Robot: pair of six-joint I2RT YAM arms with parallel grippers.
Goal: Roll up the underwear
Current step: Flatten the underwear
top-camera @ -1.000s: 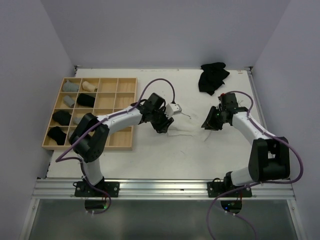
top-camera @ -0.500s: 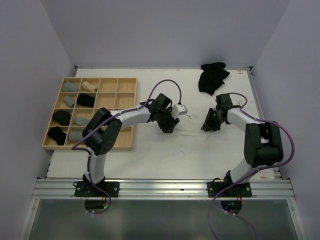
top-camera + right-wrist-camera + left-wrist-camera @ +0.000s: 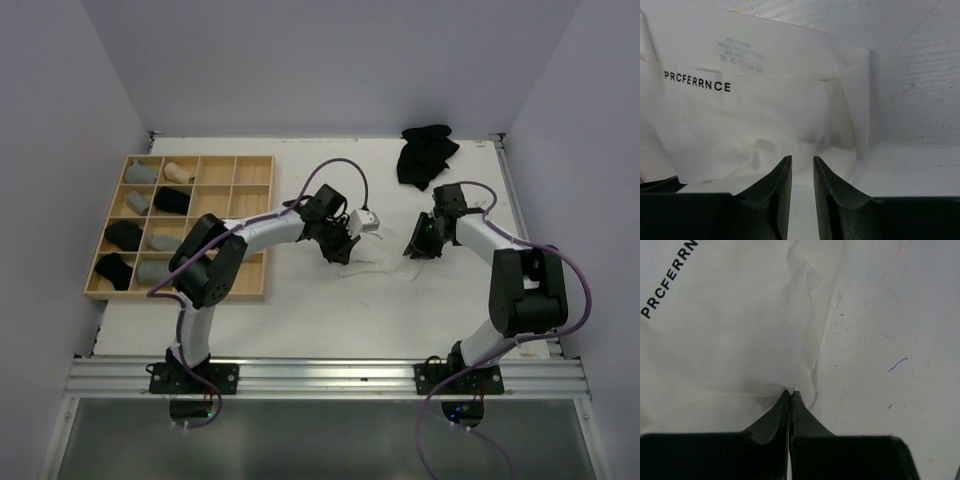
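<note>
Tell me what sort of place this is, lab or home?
Likely a lab robot cell: plain walls box in a white table, left arm and right arm bolted to a metal rail, grid tray.

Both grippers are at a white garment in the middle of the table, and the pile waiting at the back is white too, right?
Not quite: the pile at the back is black, not white, as the top view shows. The rest stands: the left gripper and right gripper are both at a white garment in the middle of the table.
</note>
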